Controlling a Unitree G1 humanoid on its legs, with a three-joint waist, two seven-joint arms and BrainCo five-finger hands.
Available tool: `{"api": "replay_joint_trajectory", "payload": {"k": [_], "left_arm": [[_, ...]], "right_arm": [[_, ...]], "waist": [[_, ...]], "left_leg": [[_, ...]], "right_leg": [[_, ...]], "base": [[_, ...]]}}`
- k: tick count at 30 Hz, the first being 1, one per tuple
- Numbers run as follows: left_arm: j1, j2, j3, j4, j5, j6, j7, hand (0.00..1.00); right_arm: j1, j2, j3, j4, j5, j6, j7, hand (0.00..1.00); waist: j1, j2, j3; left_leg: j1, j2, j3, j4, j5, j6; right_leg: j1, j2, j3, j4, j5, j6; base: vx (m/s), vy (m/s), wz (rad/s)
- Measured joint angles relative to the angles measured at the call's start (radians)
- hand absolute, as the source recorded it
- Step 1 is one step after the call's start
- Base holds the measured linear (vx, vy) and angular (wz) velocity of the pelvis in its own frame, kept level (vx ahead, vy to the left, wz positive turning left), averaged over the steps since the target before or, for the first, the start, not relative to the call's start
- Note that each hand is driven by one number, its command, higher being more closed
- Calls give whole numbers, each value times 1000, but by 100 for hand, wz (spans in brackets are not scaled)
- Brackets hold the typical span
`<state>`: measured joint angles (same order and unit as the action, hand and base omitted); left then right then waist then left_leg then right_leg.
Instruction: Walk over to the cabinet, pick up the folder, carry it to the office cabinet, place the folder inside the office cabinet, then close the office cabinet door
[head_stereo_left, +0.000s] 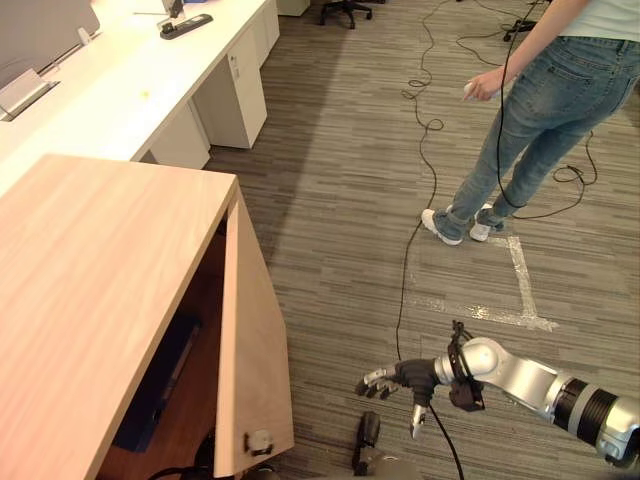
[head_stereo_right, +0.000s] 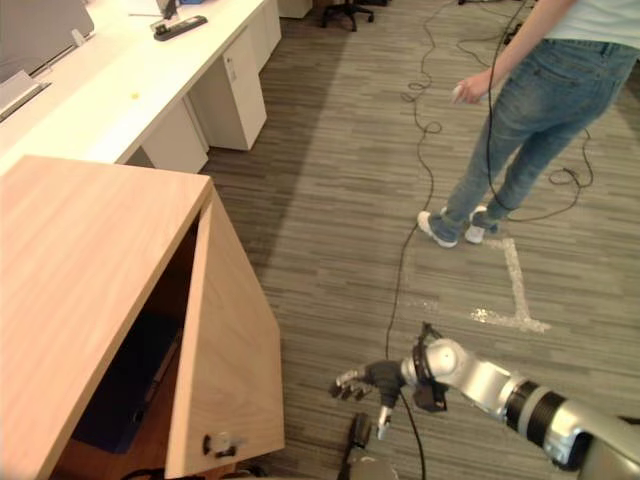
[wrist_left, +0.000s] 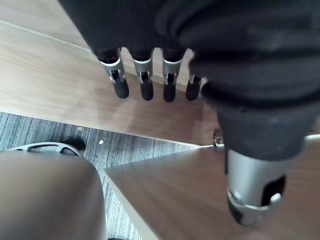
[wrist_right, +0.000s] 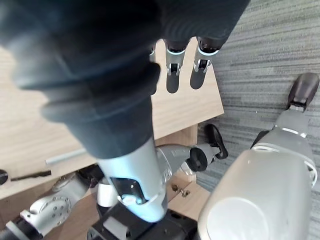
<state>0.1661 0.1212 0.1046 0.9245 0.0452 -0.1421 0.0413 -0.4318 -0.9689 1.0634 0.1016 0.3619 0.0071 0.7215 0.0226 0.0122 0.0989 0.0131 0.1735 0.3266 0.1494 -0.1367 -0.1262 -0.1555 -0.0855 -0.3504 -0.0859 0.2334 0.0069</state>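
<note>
we judge the folder (head_stereo_left: 152, 388) already inside the office cabinet (head_stereo_left: 90, 280); the door (head_stereo_left: 252, 345) stands open, left to shut. our right robot hand (head_stereo_left: 384, 380) and left robot hand (wrist_left: 146, 85) hang slack-fingered, empty.

folder (head_stereo_right: 118, 392) half hid by cabinet door (head_stereo_right: 226, 352); person (head_stereo_right: 530, 118) cropped

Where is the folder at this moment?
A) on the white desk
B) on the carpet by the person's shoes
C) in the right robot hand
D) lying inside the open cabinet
D: the dark folder lies flat inside the cabinet, behind its open door, while the right robot hand hangs empty over the carpet.
</note>
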Motion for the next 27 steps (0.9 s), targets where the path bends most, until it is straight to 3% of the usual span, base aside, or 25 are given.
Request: {"api": "replay_joint_trajectory", "payload": {"k": [3, 8, 14, 16, 17, 18, 20, 22, 23, 24, 25, 26, 27], "left_arm": [[-1, 0, 45, 17, -4, 6, 3, 0], [0, -3, 121, 28, -25, 17, 10, 0], [2, -22, 257, 27, -100, 29, 44, 0], [6, -31, 289, 27, -110, 39, 52, 0], [17, -34, 300, 27, -111, 44, 54, 0], [26, -34, 301, 27, -111, 46, 54, 0], [47, -41, 296, 27, -111, 56, 54, 0], [68, -56, 289, 27, -110, 63, 54, 0], [78, -58, 276, 27, -110, 66, 56, 0], [78, -62, 260, 27, -110, 69, 60, 0], [81, -64, 254, 26, -111, 70, 61, 0], [83, -68, 246, 26, -110, 73, 65, 0], [81, -70, 239, 26, -108, 74, 67, 0]], "right_arm": [[10, 13, 31, -8, -28, 3, 16, 0], [11, 63, 76, -8, -53, 8, 27, 0], [-66, 240, 206, 120, -152, 6, 25, 0], [-87, 280, 225, 182, -175, 2, 10, 0], [-82, 295, 224, 209, -193, -4, -5, 0], [-76, 304, 222, 222, -200, -7, -12, 0], [-1, 355, 126, 326, -245, -22, -45, 0], [81, 443, -35, 477, -289, -27, -109, 0], [125, 512, -148, 571, -330, -30, -166, 0], [157, 591, -277, 679, -378, -35, -229, 0], [165, 634, -351, 742, -399, -39, -263, 0], [167, 720, -523, 874, -474, -45, -355, 0], [164, 756, -630, 935, -510, -47, -400, 0]], "waist": [[4, -2, -4], [34, -17, -12], [101, -51, -15], [136, -62, -6], [146, -66, -3], [144, -70, -2], [144, -86, 0], [140, -73, 1], [135, -73, 2], [130, -71, 4], [131, -70, 5], [131, -64, 7], [130, -58, 9]], "left_leg": [[-11, 9, -3, 16, -5, -5], [-15, 13, -9, 19, -5, -5], [-103, 21, -123, 89, -2, -2], [-137, 28, -148, 128, -18, 30], [-149, 46, -111, 141, -24, 82], [-147, 60, -70, 138, -24, 105], [-138, 78, 43, 101, -13, 114], [-153, 84, 76, 91, 2, 114], [-151, 67, 76, 55, 29, 105], [-141, 48, 66, 9, 64, 70], [-131, 34, 55, -21, 86, 56], [-108, 5, 31, -94, 138, 40], [-95, -9, 14, -129, 167, 35]], "right_leg": [[-2, 8, 0, 0, 5, -6], [-1, 12, -4, 0, 5, -6], [20, -6, -117, 1, 0, -11], [41, -14, -178, 1, -10, -18], [60, -20, -225, 1, -21, -11], [69, -28, -247, 1, -27, -5], [95, -83, -345, 1, -44, 1], [117, -103, -409, 1, -47, 11], [129, -120, -443, 1, -46, 24], [143, -135, -473, 1, -50, 29], [147, -141, -477, 1, -50, 30], [156, -153, -492, 4, -52, 33], [161, -160, -502, 9, -54, 36]], "base": [[32, 3, 0], [20, 0, 5], [-16, -17, 55], [-48, -6, 88], [-42, -15, 90], [-23, -33, 133], [40, 35, 136], [42, 108, 112], [72, 145, 127], [85, 133, 97], [104, 152, 80], [93, 122, 48], [134, 143, 62]]}}
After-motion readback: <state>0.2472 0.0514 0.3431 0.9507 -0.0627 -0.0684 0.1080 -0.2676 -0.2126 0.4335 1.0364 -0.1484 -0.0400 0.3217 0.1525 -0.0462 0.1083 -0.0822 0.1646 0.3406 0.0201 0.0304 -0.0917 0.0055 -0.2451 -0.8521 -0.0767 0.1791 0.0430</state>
